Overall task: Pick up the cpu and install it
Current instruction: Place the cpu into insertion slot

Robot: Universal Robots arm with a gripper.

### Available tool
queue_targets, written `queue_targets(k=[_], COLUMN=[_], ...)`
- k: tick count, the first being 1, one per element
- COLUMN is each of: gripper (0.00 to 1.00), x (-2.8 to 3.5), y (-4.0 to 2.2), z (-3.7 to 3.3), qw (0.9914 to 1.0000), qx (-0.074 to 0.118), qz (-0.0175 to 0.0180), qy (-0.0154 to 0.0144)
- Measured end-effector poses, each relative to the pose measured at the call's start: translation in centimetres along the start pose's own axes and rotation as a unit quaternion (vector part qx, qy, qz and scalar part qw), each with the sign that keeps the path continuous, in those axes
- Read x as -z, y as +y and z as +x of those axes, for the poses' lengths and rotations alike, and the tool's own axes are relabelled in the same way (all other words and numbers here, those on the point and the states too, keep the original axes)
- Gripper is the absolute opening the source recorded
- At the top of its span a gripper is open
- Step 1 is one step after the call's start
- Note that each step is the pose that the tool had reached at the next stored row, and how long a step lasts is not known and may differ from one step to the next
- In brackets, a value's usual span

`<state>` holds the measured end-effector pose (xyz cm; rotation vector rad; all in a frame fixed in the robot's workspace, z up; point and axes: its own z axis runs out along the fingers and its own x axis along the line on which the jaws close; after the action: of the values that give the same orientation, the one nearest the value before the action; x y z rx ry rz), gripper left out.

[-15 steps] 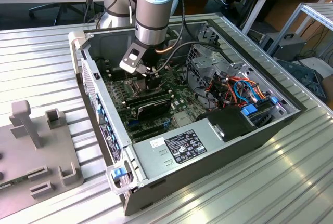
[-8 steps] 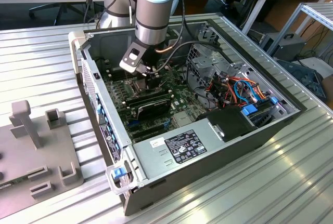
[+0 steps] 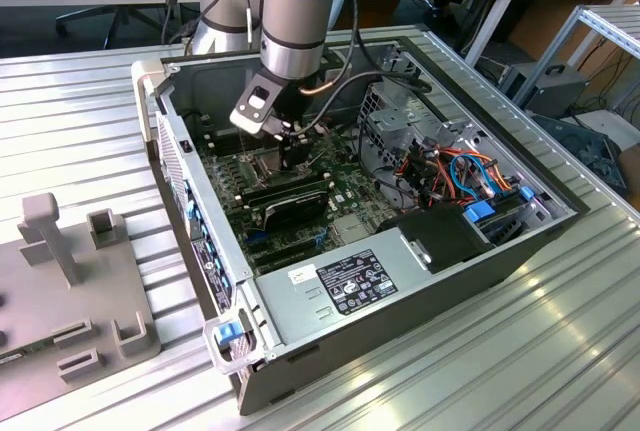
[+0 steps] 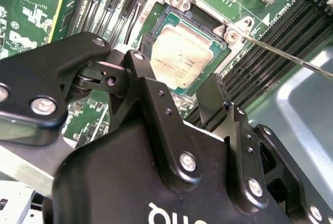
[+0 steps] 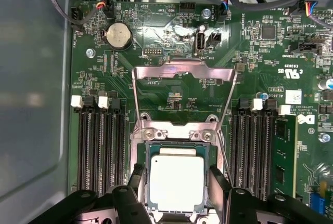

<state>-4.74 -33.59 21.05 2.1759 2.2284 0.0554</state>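
The jaws stand spread a little wider than the cpu [image 5: 177, 185], one finger [image 5: 137, 178] on each side and gripping nothing, while the chip lies flat in its socket on the motherboard [image 5: 171, 94]. Just beyond it the hinged socket frame [image 5: 182, 70] is tipped open. Black memory slots [image 5: 101, 146] flank the socket, inside the computer case [image 3: 330, 351] lying open on the ribbed worktop [image 3: 500, 371].

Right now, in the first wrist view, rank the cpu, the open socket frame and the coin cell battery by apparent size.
1. open socket frame, by its outline
2. cpu, somewhat smaller
3. coin cell battery, clearly smallest
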Motion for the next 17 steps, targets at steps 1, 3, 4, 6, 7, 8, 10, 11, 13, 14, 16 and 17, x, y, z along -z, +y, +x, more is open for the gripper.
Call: queue_targets(k=[1,3,4,6,7,8,10,11,13,14,16,17], gripper=[0.61,0.61,0.61,0.61,0.61,0.61,0.61,0.6,0.41,0.35,0.23,0.17], x=[0.14,0.54,0.67,0.67,0.68,0.68,0.68,0.68,0.68,0.68,0.68,0.68], y=[0.01,0.03,0.03,0.03,0.03,0.03,0.03,0.03,0.03,0.03,0.03,0.03], z=[0.0,0.0,0.0,0.0,0.0,0.0,0.0,0.0,0.0,0.0,0.0,0.0], qw=[1.0,1.0,1.0,1.0,1.0,1.0,1.0,1.0,1.0,1.0,1.0,1.0], qx=[0.0,0.0,0.0,0.0,0.0,0.0,0.0,0.0,0.0,0.0,0.0,0.0], qz=[0.0,0.0,0.0,-0.0001,-0.0002,-0.0002,-0.0002,-0.0003,-0.0004,-0.0004,-0.0004,-0.0005], qy=[0.0,-0.0004,-0.0006,-0.0006,-0.0006,-0.0007,-0.0007,-0.0006,-0.0007,-0.0007,-0.0007,-0.0007])
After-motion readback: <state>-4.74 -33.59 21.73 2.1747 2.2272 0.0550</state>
